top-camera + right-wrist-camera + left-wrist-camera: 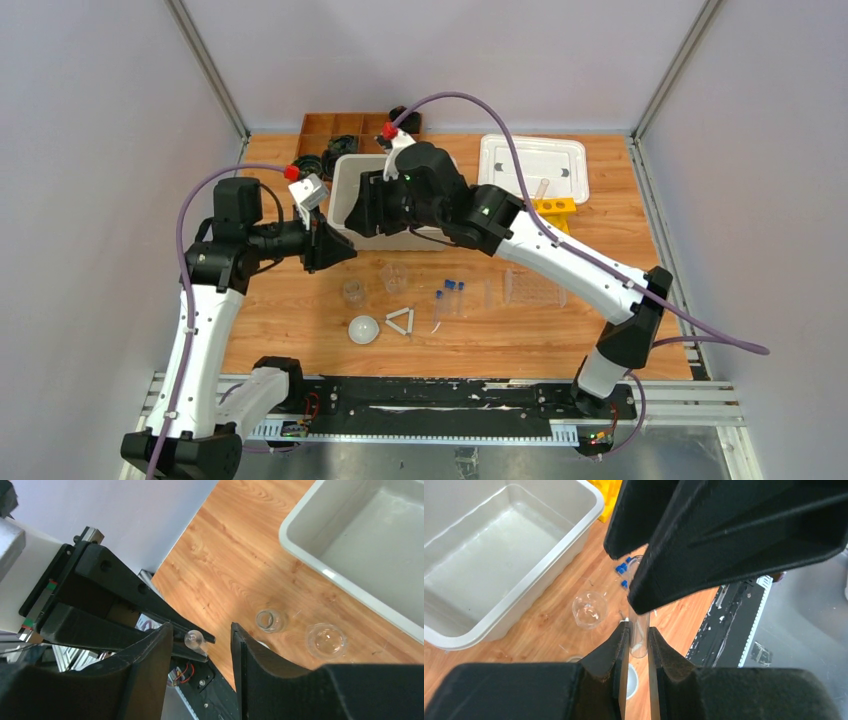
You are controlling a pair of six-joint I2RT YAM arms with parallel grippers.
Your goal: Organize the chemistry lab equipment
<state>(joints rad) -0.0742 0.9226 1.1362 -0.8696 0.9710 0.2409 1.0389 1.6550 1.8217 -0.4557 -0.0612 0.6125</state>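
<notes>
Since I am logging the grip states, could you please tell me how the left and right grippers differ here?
The left gripper is shut on a clear tube; the right gripper is open, gripping nothing. The left gripper points rightward in the top view, the right gripper leftward. Both are black.

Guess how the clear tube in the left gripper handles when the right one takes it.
Probably slippery: the clear tube looks smooth and round, pinched only by the narrow fingers of the left gripper. Likely stiff and light: it sticks out straight, with no sag. If the open right gripper fumbles it, it would likely roll on the table.
</notes>
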